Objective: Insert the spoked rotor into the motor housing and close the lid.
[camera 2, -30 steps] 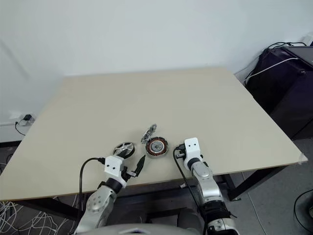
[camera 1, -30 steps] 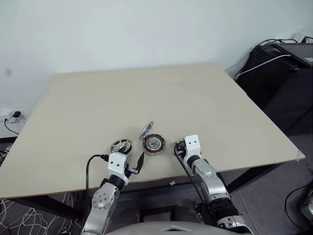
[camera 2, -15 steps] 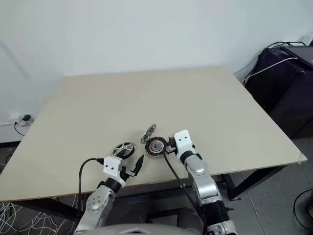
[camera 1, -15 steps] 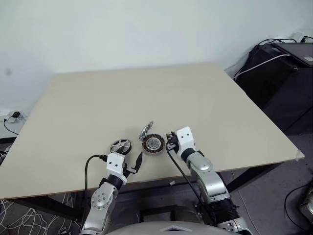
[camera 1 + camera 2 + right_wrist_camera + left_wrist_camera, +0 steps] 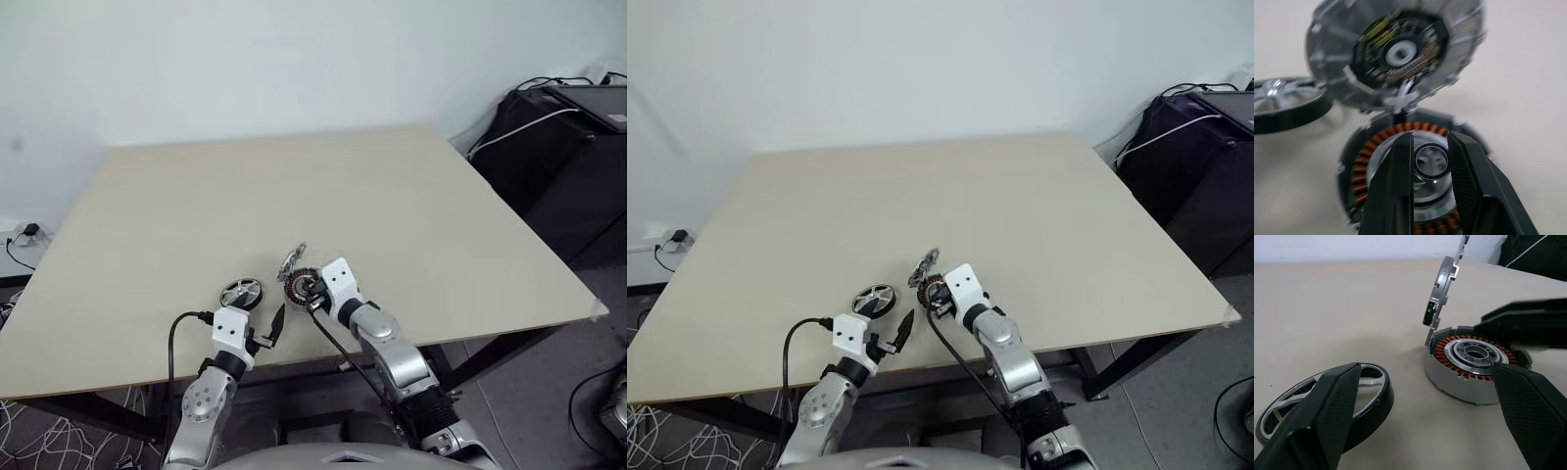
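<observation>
My fingers are black with a fine cross-hatched grain. The housing has a grey shell, a ring of copper-orange windings and a shiny silver centre. The lid is silvery grey. The rotor has bright silver spokes inside a black rim. The table is plain pale beige

Copper-wound motor housing, lid hinged upright, spoked rotor flat beside it
</observation>
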You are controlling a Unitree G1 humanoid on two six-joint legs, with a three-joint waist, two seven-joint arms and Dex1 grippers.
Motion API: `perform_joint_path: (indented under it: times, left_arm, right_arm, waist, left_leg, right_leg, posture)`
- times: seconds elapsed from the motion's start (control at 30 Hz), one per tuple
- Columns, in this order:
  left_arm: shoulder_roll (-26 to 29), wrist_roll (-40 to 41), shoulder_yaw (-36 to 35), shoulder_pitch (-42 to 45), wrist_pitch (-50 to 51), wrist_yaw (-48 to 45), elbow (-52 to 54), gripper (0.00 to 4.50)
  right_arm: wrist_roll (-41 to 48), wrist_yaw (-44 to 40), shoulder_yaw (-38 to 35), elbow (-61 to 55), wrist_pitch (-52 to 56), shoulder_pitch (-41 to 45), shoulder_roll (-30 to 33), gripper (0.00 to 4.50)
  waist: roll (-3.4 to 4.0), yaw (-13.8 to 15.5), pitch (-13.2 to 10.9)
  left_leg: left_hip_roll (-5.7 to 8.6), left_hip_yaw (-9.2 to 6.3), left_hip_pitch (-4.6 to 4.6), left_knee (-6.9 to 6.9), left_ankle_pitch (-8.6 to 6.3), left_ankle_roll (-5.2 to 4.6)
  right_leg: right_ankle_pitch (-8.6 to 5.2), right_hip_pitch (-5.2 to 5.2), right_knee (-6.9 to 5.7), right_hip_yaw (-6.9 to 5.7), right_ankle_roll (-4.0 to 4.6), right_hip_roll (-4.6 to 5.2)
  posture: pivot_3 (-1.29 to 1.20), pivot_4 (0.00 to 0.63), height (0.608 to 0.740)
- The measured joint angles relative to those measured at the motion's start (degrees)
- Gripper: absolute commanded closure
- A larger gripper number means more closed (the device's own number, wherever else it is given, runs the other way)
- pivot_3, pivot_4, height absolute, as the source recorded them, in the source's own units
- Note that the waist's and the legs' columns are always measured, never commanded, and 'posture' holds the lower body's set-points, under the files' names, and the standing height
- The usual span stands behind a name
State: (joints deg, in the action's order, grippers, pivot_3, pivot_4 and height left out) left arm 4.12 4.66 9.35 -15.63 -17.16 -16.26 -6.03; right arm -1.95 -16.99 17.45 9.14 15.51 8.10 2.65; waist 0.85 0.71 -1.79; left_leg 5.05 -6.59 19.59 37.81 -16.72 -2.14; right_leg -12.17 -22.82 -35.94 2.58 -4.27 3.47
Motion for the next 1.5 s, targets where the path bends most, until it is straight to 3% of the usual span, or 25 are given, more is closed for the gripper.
perform_joint_path:
  times: [0.7, 0.87, 1.1, 1.33, 1.5]
  left_arm:
    - [0.03, 0.0, -0.03, 0.0, 0.33, 0.0, 0.43, 0.0]
    - [0.0, 0.0, -0.02, -0.01, 0.33, 0.02, 0.43, 0.0]
    - [-0.03, -0.02, 0.04, -0.11, 0.53, 0.06, 0.62, 0.0]
    - [-0.02, -0.02, 0.15, -0.19, 0.81, 0.03, 1.04, 0.0]
    - [0.02, 0.01, 0.1, 0.04, 0.93, -0.01, 1.05, 0.0]
  right_arm:
    - [-0.21, -0.47, 0.1, 6.5, -1.28, 3.54, -0.88, 3.8]
    - [-0.19, -0.48, 0.07, 6.76, -1.27, 3.53, -0.96, 2.15]
    - [1.02, -1.49, -0.43, 1.42, -1.1, 1.76, -0.87, 2.15]
    - [2.03, -1.36, -0.88, -7.64, 2.68, 0.62, -0.05, 4.4]
    - [-3.46, 0.44, 2.41, -7.33, 11.72, 1.78, 2.27, 4.46]
  waist:
    - [0.0, -0.03, 0.0]
    - [0.0, -0.04, 0.0]
    - [0.01, -0.02, 0.0]
    - [0.0, 0.01, 0.01]
    - [0.0, 0.01, 0.01]
  left_leg:
    - [0.0, 0.0, -0.01, -0.01, 0.0, 0.01]
    - [0.0, 0.0, -0.01, -0.01, 0.0, 0.01]
    - [0.0, 0.0, 0.01, -0.01, 0.0, 0.0]
    - [0.0, -0.01, 0.0, -0.01, 0.0, 0.0]
    - [0.0, 0.0, 0.01, 0.0, 0.01, 0.02]
  right_leg:
    - [0.02, -0.01, -0.01, 0.0, 0.01, -0.01]
    - [0.02, -0.01, -0.01, 0.0, 0.01, -0.01]
    - [0.01, -0.02, -0.01, 0.0, -0.01, 0.0]
    - [0.01, -0.01, -0.01, 0.0, -0.01, 0.0]
    - [0.01, -0.04, -0.03, 0.0, 0.0, 0.0]
  posture:
    - [0.0, 0.0, 0.74]
    - [0.0, 0.0, 0.74]
    - [0.0, 0.0, 0.74]
    - [0.0, 0.0, 0.74]
    - [0.0, 0.0, 0.74]
